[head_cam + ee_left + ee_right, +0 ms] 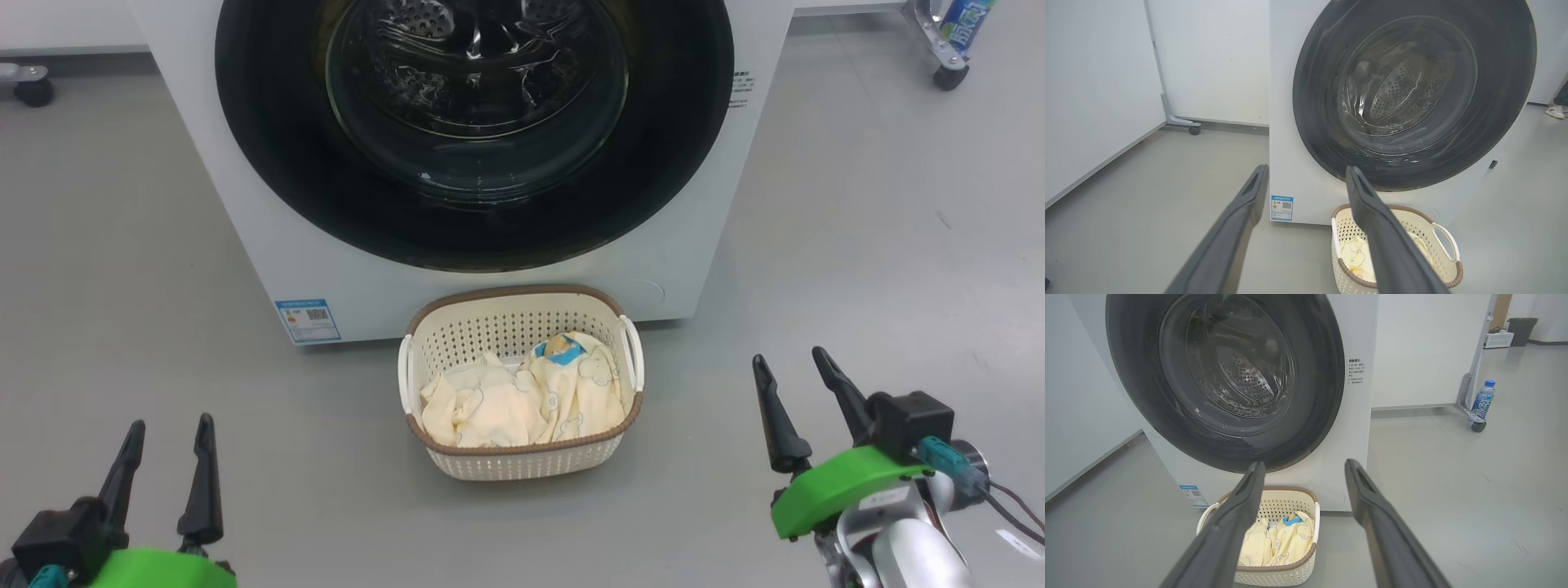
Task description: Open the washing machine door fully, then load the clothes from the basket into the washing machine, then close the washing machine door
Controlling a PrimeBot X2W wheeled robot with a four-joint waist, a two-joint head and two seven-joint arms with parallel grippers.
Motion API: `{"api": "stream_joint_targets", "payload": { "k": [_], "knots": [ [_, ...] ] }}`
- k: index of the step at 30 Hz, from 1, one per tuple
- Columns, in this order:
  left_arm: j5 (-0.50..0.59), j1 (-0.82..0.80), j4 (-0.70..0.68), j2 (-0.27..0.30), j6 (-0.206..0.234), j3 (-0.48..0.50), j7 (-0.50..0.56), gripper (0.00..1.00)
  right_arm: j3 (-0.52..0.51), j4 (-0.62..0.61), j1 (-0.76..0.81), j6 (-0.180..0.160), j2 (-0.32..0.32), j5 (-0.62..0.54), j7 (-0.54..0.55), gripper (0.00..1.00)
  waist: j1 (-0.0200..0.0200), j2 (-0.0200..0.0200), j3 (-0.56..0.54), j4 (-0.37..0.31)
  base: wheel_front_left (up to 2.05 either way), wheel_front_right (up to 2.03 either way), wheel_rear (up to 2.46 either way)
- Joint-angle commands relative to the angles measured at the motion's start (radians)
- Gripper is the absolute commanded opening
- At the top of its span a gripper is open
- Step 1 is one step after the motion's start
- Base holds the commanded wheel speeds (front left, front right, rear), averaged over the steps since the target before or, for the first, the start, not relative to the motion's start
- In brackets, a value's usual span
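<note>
Bright, even light falls from overhead, leaving only a faint soft shadow on the floor (857,245) around the basket (522,467). White glints streak the glass of the washing machine door (478,106), and its black rim looks hazy in the wrist views. There, straight lines bow near the edges and the fingers (1229,241) blur slightly.

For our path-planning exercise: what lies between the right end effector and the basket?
Bare grey floor, seen in the head view, separates the right end effector from the basket.
</note>
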Motion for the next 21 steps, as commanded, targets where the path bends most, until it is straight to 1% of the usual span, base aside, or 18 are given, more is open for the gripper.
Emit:
{"api": "stream_joint_targets", "payload": {
  "k": [1,7,21],
  "knots": [
    [0.033,-0.032,-0.039,0.037,0.008,0.035,-0.019,1.00,0.027,-0.041,-0.057,-0.003,-0.009,-0.036,-0.017,1.00,0.0000,0.0000,0.000,0.000,0.00,0.00,0.00],
    [0.040,-0.029,-0.044,0.036,0.021,0.042,-0.023,1.00,0.002,-0.048,-0.055,-0.003,-0.008,-0.065,-0.027,1.00,0.0000,0.0000,-0.001,0.001,0.00,0.00,0.00],
    [0.026,-0.007,-0.059,0.032,0.048,0.047,-0.016,1.00,-0.040,-0.047,-0.026,-0.003,-0.006,-0.070,-0.039,1.00,0.0000,0.0000,-0.021,-0.010,0.00,0.00,0.00]
  ]
}}
